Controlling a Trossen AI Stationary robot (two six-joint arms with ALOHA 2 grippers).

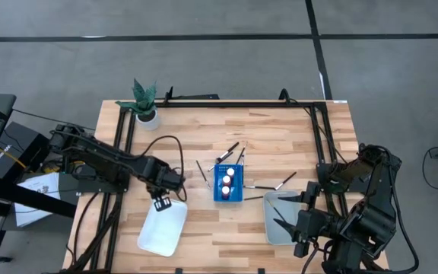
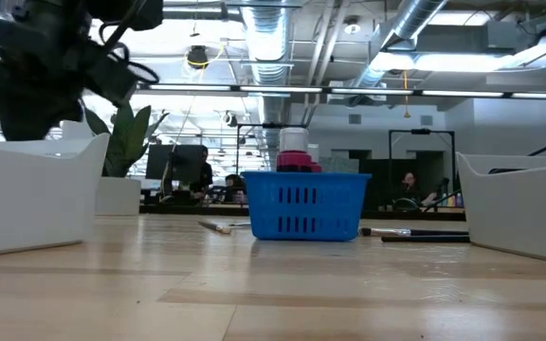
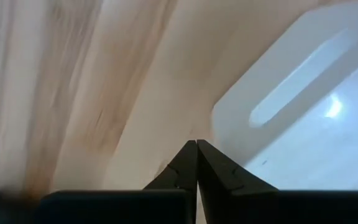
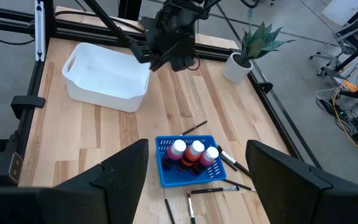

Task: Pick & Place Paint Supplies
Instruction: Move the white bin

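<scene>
A blue rack (image 1: 228,183) stands mid-table and holds three red paint bottles (image 4: 191,154) with white caps. Several thin dark brushes lie flat on the wood around it, such as one brush (image 1: 229,150) beyond the rack and another brush (image 1: 284,181) to its right. My left gripper (image 1: 161,204) is shut and empty, just above the far rim of the white tray (image 1: 163,228); its closed tips (image 3: 196,144) hang over the wood beside the tray's handle slot. My right gripper (image 1: 284,213) is wide open and empty over the grey tray (image 1: 271,228), pointing toward the rack.
A potted plant (image 1: 147,103) stands at the far left corner. A black frame (image 1: 242,101) runs along the table's far and side edges. The low view shows the rack (image 2: 306,204) between the white tray (image 2: 27,194) and the grey tray (image 2: 529,213).
</scene>
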